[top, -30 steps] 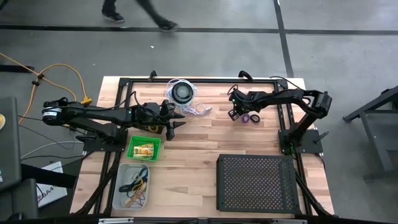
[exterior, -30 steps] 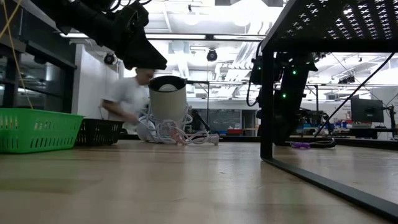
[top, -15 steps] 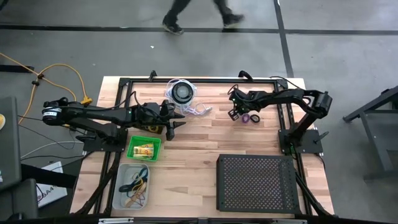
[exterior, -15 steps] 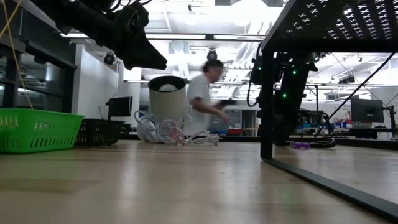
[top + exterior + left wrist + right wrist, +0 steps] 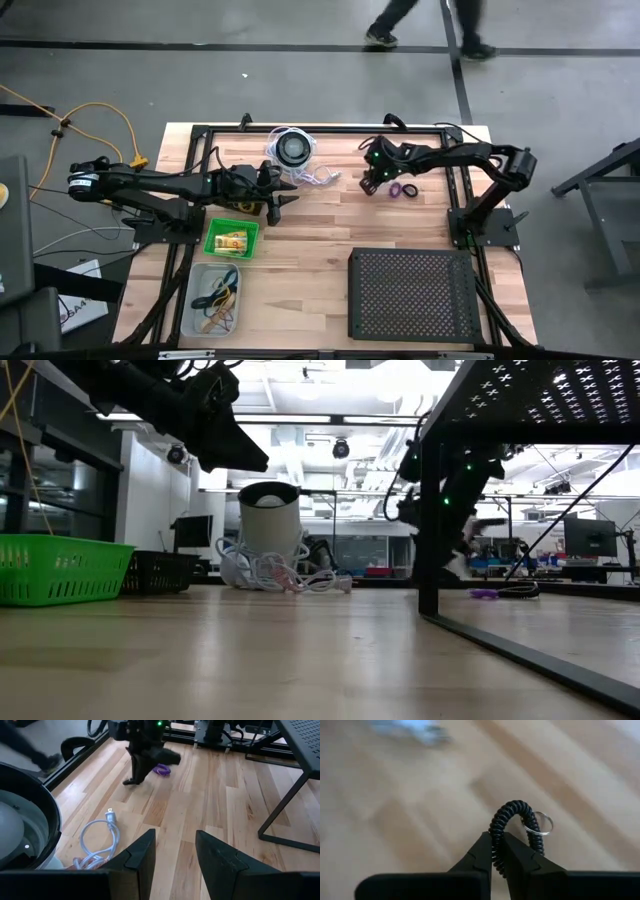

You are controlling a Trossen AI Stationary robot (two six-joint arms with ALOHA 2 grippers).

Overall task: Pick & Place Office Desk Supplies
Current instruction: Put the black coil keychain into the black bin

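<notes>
the right claw hung just above the wooden counter toward its two o'clock part, its fingers pinched shut on a black coiled cord loop with a small metal ring at one end. the loop arched up out of the fingertips, clear of the wood. in the high view that claw sat at about nine o'clock from a purple coil loop, which lay flat on the counter just beside it.

the left claw waited over the ten o'clock part of the counter with its two fingers standing apart and nothing between them. near it, at its twelve o'clock in the high view, stood a white lamp-like cylinder with a black rim with a white cord trailing from it toward three o'clock.

at the counter's eight o'clock edge a green basket held little yellow packets. just at its six o'clock a clear bin held a tangle of cords, dark and yellow among them. a large black perforated tray stood on legs over the five o'clock part.

beyond the counter, at twelve o'clock, a person's legs crossed the grey floor.
</notes>
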